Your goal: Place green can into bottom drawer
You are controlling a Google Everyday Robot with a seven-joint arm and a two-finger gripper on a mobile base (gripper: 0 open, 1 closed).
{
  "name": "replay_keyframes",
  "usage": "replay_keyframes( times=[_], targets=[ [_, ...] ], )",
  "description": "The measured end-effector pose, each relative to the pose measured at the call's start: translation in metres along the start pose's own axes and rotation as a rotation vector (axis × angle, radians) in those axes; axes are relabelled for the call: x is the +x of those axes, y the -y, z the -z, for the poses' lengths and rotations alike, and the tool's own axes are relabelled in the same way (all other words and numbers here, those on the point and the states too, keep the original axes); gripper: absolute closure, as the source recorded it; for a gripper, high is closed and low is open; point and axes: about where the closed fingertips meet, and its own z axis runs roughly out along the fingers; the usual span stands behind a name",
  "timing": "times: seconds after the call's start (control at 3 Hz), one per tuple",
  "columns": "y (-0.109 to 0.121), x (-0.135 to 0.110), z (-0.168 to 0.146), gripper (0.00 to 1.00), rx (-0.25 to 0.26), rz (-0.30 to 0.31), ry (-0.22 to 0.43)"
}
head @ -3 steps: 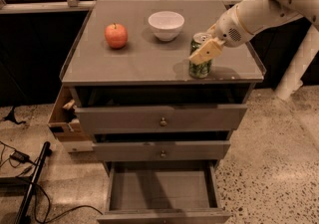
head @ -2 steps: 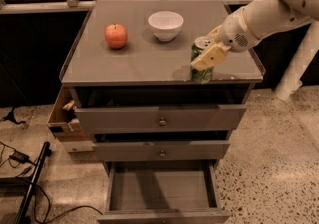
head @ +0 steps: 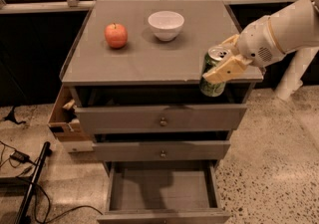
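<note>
Clamping streaky green can (head: pixel 212 87): gripper (head: pixel 217 64), cabinet-front (head: pixel 149 80).

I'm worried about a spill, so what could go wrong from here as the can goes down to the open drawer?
The gripper holds the green can off the front right corner of the cabinet top, high above the bottom drawer. It hangs about over the drawer's right wall, so a straight drop might strike the rim. Descending, it could clip the two upper drawer fronts.
</note>
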Motion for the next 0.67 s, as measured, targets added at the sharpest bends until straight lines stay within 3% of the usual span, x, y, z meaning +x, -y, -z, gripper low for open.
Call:
replay_keyframes(
  times=[0.67],
  targets=[
    [-0.042,0.093,-0.069,1.0,-0.028,-0.087,-0.03]
  ],
)
